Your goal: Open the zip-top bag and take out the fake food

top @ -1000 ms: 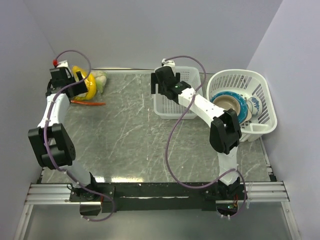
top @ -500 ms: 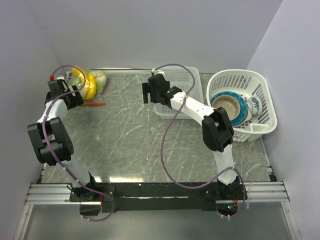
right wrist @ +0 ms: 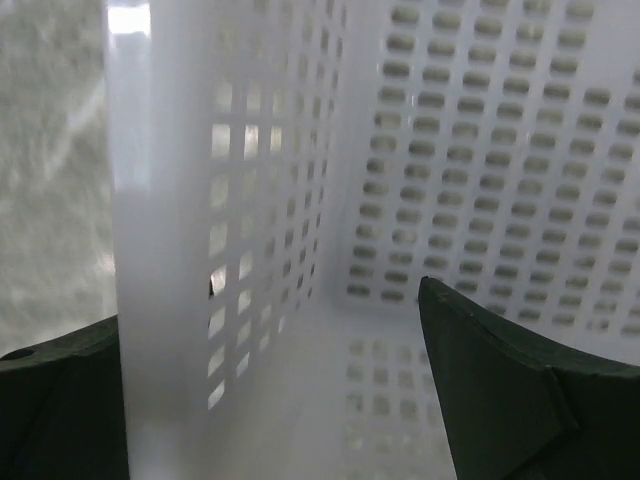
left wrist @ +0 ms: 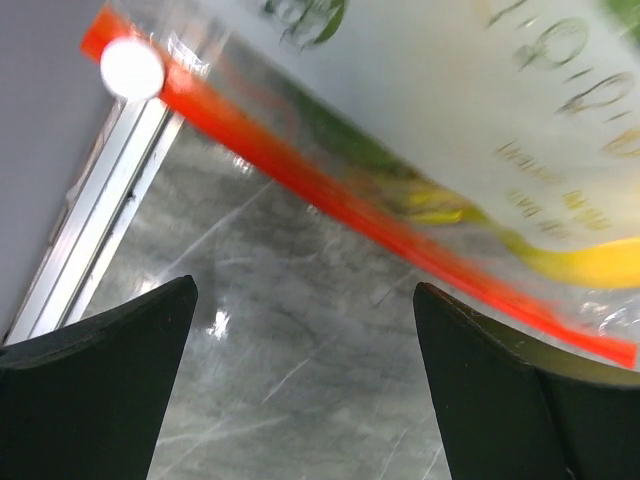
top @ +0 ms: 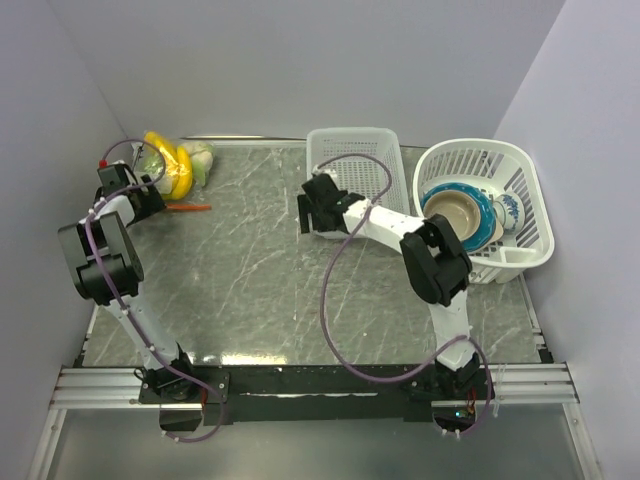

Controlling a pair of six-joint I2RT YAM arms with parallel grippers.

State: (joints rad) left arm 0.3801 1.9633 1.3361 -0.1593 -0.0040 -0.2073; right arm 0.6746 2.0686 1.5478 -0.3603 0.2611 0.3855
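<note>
Both pairs of jaws stand apart, gripping nothing. Your left gripper [left wrist: 305, 290] hangs just short of the bag's [left wrist: 480, 90] red zip strip [left wrist: 330, 195]. The toy food [left wrist: 590, 262] is sealed inside, at the table's [top: 250, 270] far-left corner. If you close off the strip, you'll likely pinch loose film and drag the bag. Your right gripper [right wrist: 270, 310] crowds the basket [right wrist: 500, 150] corner and could shove it. Since a second ago, both grippers have pulled nearer.

Item: printing on the zip-top bag [left wrist: 440, 110], seen from my left wrist; grey-green lettering [left wrist: 530, 45] in several lines above the orange-red zip strip [left wrist: 330, 190]; upside down and blurred, no word or number legible; green mark [left wrist: 305, 15] at the upper edge, cut off, unreadable; other views: nothing readable.
</note>
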